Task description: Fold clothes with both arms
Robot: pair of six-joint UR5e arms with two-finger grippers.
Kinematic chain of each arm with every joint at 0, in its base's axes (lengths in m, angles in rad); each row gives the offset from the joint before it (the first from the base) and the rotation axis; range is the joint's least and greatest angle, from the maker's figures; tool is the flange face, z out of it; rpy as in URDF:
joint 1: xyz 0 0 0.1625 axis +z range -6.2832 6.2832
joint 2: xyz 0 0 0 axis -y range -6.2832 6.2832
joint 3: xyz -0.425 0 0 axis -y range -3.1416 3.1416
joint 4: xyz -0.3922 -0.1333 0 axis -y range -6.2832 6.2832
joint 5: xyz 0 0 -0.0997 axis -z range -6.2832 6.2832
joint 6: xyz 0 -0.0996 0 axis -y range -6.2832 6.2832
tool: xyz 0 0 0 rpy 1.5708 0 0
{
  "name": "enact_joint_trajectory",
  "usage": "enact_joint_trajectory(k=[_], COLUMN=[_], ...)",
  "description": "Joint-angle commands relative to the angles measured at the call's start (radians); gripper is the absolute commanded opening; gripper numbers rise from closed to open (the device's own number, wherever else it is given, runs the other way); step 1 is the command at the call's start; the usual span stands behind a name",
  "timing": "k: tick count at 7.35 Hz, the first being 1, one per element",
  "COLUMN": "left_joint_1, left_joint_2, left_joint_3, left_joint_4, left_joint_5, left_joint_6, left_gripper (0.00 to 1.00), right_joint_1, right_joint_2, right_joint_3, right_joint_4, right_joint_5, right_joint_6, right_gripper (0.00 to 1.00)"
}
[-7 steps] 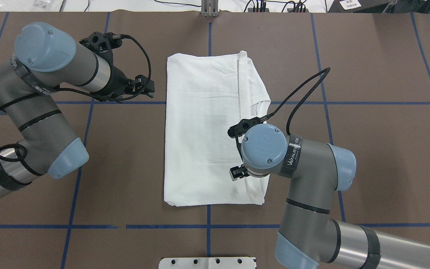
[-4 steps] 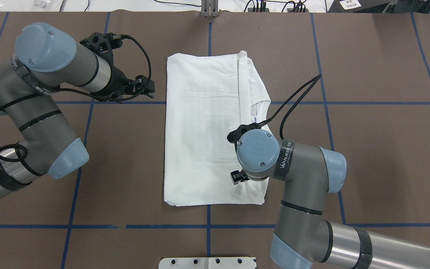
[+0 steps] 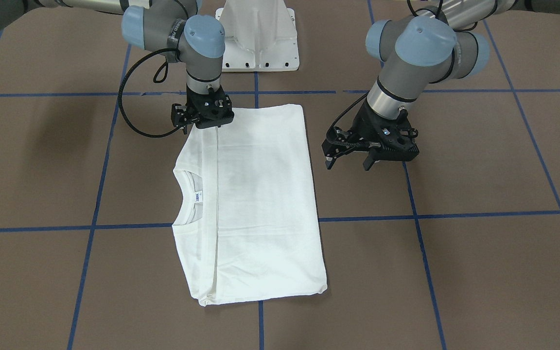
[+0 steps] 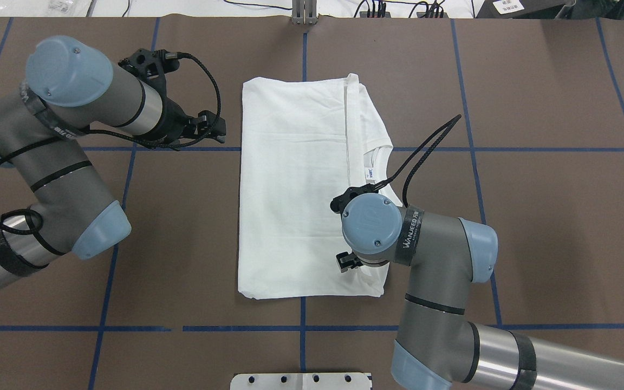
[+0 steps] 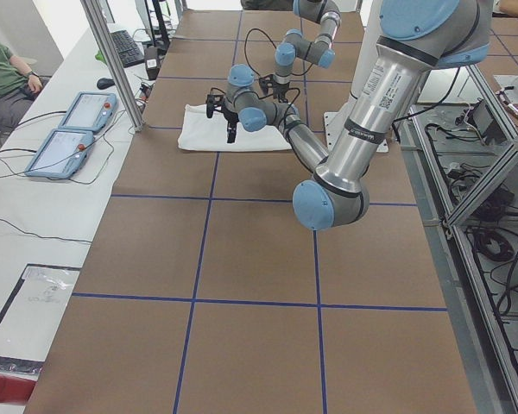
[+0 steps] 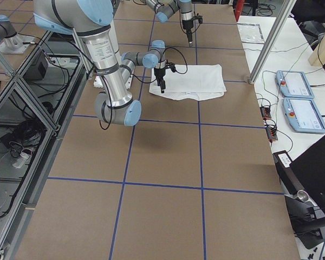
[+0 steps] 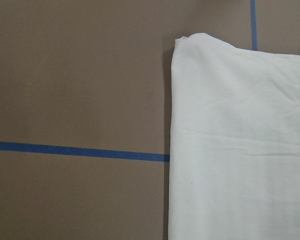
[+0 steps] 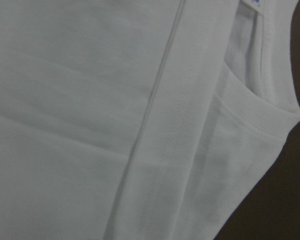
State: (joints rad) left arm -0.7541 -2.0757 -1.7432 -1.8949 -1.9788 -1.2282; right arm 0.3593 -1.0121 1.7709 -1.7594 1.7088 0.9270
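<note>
The folded white shirt [image 4: 296,189] lies flat at centre frame on the brown surface [image 4: 534,216]. The left hand [image 3: 349,163], jaws wide and empty, hangs just beside the shirt's long edge. The right hand [image 3: 203,124] points down at the shirt's upper-left corner in the front view; I cannot tell whether it grips.

The T-shirt [image 4: 296,189] is plain white, its neck label [image 4: 369,172] white and blue. The table [image 4: 534,216] is brown with blue grid lines. The left arm [image 4: 63,179] and right arm [image 4: 436,254] are grey, capped light blue.
</note>
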Motion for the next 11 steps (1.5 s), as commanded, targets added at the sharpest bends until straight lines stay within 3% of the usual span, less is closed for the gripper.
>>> enact_joint_trajectory(k=[1, 8, 11], left_joint_1=[0.001, 0.002, 0.002], left_joint_2=[0.000, -0.004, -0.012], left_joint_3=[0.007, 0.005, 0.007], left_joint_4=[-0.007, -0.007, -0.007], left_joint_5=[0.000, 0.000, 0.000], left_joint_6=[0.001, -0.005, -0.010], left_gripper=[1.00, 1.00, 1.00], right_joint_1=[-0.005, -0.005, 0.045], right_joint_2=[-0.003, -0.019, -0.055], right_joint_3=[-0.004, -0.002, 0.025], right_joint_4=[0.000, 0.001, 0.001], right_joint_5=[0.000, 0.002, 0.012], right_joint_6=[0.001, -0.001, -0.043], right_gripper=[1.00, 1.00, 1.00])
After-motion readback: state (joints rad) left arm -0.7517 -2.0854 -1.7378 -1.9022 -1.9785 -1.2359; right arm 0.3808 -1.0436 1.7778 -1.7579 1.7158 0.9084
